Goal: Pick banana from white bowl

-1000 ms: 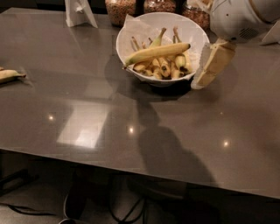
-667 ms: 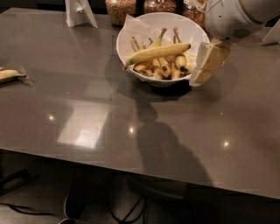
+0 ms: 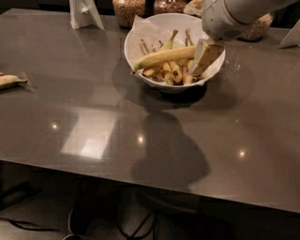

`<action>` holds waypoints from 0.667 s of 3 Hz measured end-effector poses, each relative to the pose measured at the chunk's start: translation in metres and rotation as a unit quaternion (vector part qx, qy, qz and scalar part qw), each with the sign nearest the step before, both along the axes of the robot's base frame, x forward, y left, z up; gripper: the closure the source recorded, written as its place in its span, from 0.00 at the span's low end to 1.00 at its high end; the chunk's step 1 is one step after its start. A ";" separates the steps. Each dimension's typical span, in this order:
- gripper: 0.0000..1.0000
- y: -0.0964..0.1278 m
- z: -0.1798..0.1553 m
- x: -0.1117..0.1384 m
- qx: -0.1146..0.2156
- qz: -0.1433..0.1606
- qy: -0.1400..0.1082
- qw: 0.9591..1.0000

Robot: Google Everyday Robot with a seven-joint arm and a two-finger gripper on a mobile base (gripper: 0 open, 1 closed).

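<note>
I'm looking across the grey counter (image 3: pixel 93 140); a small banana (image 3: pixel 10 81) is lying at its left edge. Farther back, the bowl (image 3: pixel 174 87) is sitting right of centre, and the long banana (image 3: pixel 164 57) is lying across the stubby ones (image 3: pixel 171 72) inside it. The pincer (image 3: pixel 202 58) is reaching into the bowl's right side, just beside the long banana's right end; it's apart. Jars (image 3: pixel 129 10) are standing behind.

No legible text or labels
</note>
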State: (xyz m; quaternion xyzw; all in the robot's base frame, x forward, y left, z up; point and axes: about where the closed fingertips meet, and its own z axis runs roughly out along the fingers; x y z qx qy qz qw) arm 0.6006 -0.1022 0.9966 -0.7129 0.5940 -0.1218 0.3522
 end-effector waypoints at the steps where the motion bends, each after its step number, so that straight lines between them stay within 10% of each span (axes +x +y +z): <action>1: 0.42 0.007 -0.012 0.023 0.001 -0.004 0.001 1.000; 2: 0.49 0.014 -0.021 0.038 0.007 -0.007 0.007 1.000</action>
